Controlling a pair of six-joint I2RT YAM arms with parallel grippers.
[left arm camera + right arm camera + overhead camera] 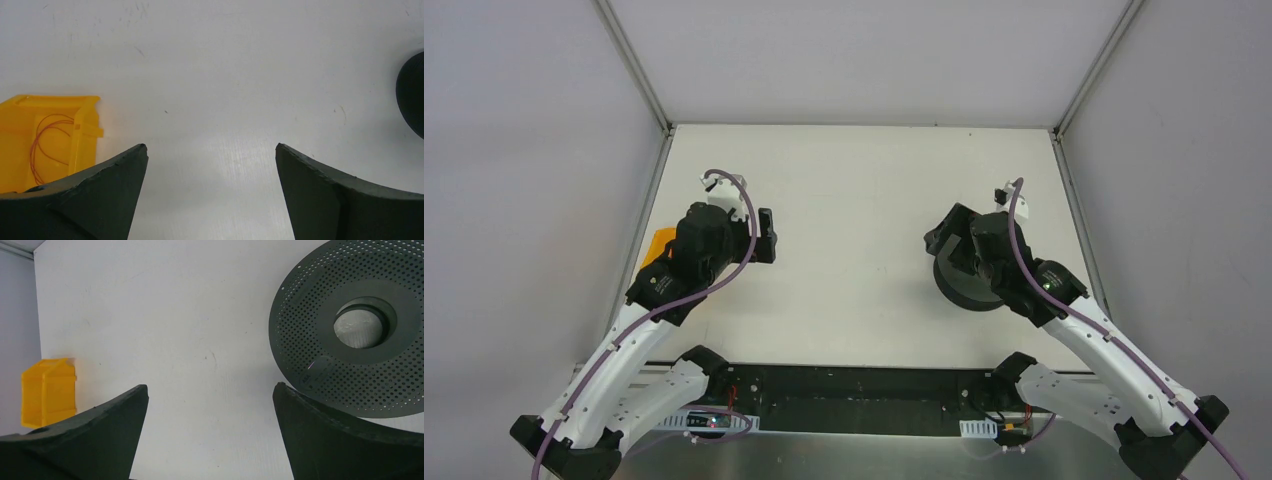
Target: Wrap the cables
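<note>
A hair-thin reddish-brown cable (42, 145) lies coiled inside a yellow bin (20, 125) at the left of the left wrist view. My left gripper (211, 150) hangs open over bare table just right of that bin, nothing between its fingers. The dark grey perforated spool (350, 325) lies flat on the table at the right, partly under my right arm (969, 285). My right gripper (210, 389) is open and empty, its right finger (320, 430) close to the spool's near rim. In the top view the left gripper (766, 236) points toward the table's middle.
The yellow bin (656, 245) sits at the table's left edge, mostly hidden by the left arm, and shows far off in the right wrist view (48, 390). White walls and metal rails close in the table. A dark base plate (854, 395) spans the near edge.
</note>
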